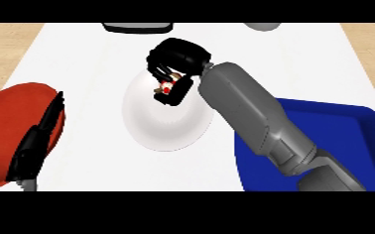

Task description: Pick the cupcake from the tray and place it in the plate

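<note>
**Spotter:** Where's the cupcake?

**Me:** In my right hand (176,62). The fingers (178,93) are curled round the cupcake (170,82), pinching it, and only a bit of it shows between them. It's above the far part of the white plate (164,129), well apart from the blue tray (337,129).

**Spotter:** Is it touching the plate?

**Me:** I can't tell from this steep view, and that's my worry. If I let go while it hangs high, I'd expect it to tip or roll onto the tabletop (95,54).

**Spotter:** Anything else?

**Me:** It looks tilted in the grasp, so it could land on its side. It's also nearer the far rim than the middle, so a bounce could carry it over that edge. And the fingers wrap it closely, so one could drag it as they spread.

**Spotter:** What about the left hand?

**Me:** My left hand (36,139) rests at the left edge over the red dish (22,104), fingers straight. It's no risk there.
</note>
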### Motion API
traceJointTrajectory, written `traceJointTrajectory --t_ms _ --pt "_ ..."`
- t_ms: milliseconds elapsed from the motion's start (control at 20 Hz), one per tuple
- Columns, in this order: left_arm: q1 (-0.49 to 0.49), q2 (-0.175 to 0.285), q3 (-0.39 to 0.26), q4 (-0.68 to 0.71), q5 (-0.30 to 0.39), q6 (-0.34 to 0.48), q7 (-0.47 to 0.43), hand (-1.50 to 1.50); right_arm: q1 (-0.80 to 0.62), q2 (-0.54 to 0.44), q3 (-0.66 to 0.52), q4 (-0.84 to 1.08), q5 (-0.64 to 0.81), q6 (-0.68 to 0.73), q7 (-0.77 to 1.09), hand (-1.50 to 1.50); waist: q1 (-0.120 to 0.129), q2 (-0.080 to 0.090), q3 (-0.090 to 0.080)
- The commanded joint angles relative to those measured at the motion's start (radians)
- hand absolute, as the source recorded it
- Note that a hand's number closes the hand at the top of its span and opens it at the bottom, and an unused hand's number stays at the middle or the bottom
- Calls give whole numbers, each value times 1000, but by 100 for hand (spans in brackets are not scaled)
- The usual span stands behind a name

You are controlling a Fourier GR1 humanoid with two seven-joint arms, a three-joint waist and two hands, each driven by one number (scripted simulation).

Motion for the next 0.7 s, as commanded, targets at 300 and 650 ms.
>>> traceJointTrajectory --t_ms 300,650 --pt "-14 -24 -5 37 -26 6 -25 0 69 17 170 25 -226 -33 198 -150 17 4 0" --pt "-26 -25 -1 3 -29 2 -9 0 117 17 202 27 -374 -162 108 -150 26 8 1"
